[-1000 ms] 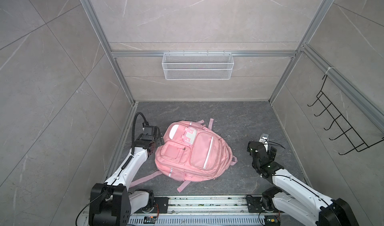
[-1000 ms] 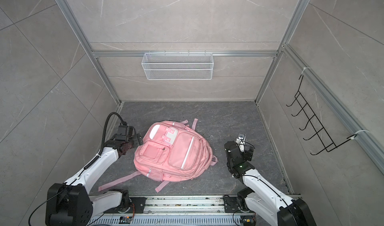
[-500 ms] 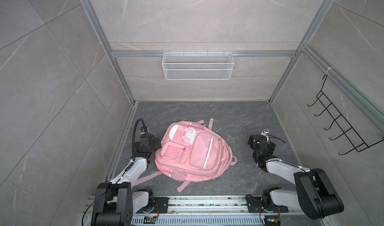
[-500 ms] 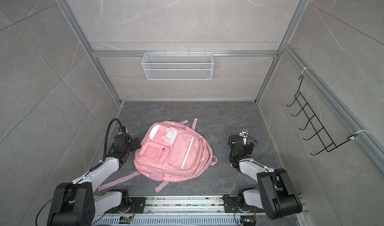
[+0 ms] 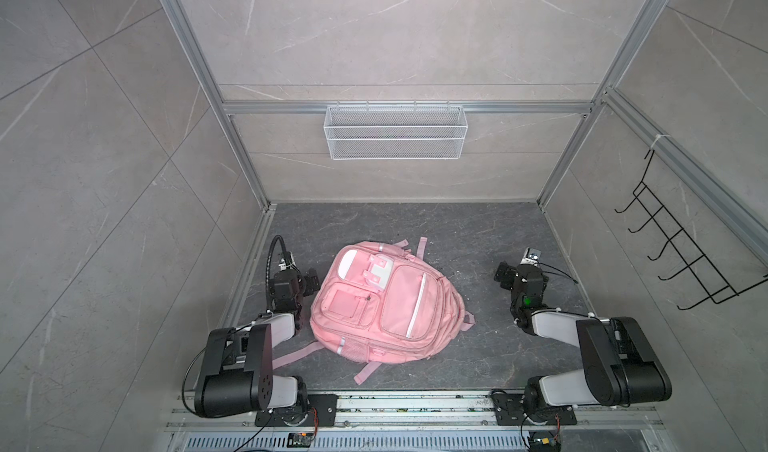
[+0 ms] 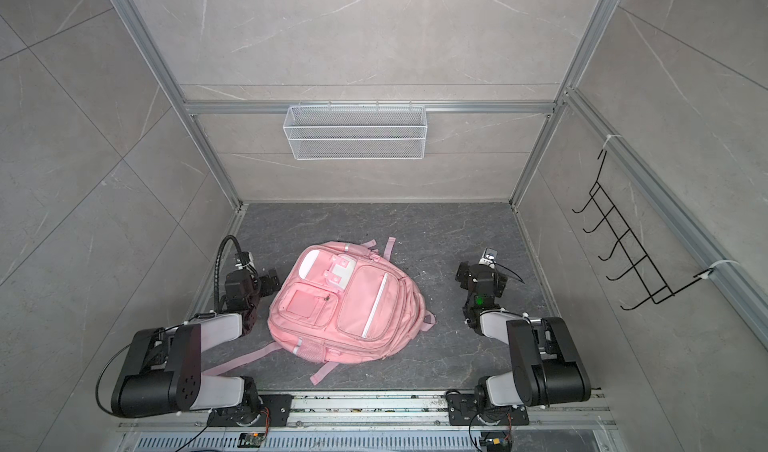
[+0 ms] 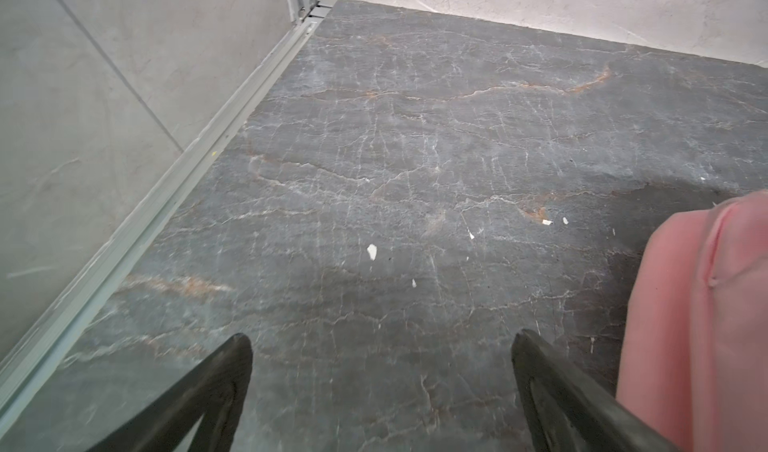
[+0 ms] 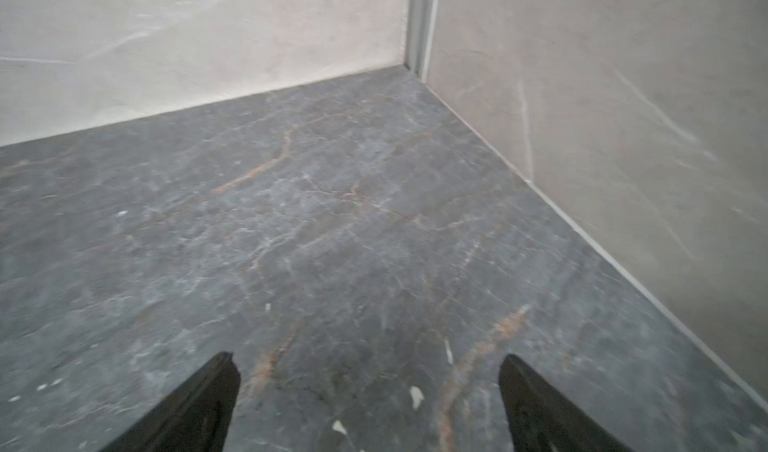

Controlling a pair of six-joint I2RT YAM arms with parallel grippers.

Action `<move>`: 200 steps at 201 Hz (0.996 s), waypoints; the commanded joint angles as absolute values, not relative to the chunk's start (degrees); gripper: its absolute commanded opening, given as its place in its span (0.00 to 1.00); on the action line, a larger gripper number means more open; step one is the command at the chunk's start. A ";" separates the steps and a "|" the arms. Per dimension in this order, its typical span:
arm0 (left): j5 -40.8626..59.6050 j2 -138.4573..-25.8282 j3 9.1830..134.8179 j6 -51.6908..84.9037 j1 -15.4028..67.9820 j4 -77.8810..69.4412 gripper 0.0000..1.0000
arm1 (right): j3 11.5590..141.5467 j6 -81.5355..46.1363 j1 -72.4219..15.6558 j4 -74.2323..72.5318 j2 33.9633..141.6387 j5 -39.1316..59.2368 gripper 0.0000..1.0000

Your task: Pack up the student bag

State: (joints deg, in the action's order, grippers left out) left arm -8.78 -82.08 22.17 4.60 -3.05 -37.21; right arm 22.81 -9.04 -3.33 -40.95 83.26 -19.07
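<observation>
The student bag [image 5: 386,304] [image 6: 345,304], pink with white stripes and a white front patch, lies flat in the middle of the dark floor, front side up. Its pink edge [image 7: 706,325] shows in the left wrist view, just beside one finger. My left gripper [image 5: 305,283] [image 7: 380,337] sits low at the bag's left side, open, with only bare floor between its fingers. My right gripper [image 5: 509,273] [image 8: 368,358] hovers low over the floor to the right of the bag, well apart from it, open and empty.
A white wire basket [image 5: 395,131] hangs on the back wall and a black hook rack [image 5: 685,262] on the right wall. Pink straps [image 5: 291,356] trail toward the front rail [image 5: 415,404]. Small white flecks [image 7: 371,251] dot the floor.
Both arms have folded back toward the front rail, elbows now raised over their bases. The grippers stay low at either side of the bag. The bag has not moved.
</observation>
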 commanded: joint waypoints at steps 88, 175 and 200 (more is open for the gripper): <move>-3.26 -85.96 21.49 0.88 -3.60 -46.89 1.00 | 19.99 -3.84 -2.83 -50.80 86.09 -8.53 1.00; -3.08 -86.03 21.10 0.93 -3.55 -47.63 1.00 | 20.13 -3.84 -2.83 -50.72 86.22 -8.53 1.00; -3.08 -85.96 21.07 0.93 -3.53 -47.73 1.00 | 20.13 -3.81 -2.81 -50.71 86.22 -8.53 1.00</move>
State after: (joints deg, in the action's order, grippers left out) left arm -4.08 -85.76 21.39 2.09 -3.53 -44.05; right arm 20.45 -4.64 -2.96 -48.75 86.02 -8.88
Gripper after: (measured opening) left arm 0.998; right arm 0.997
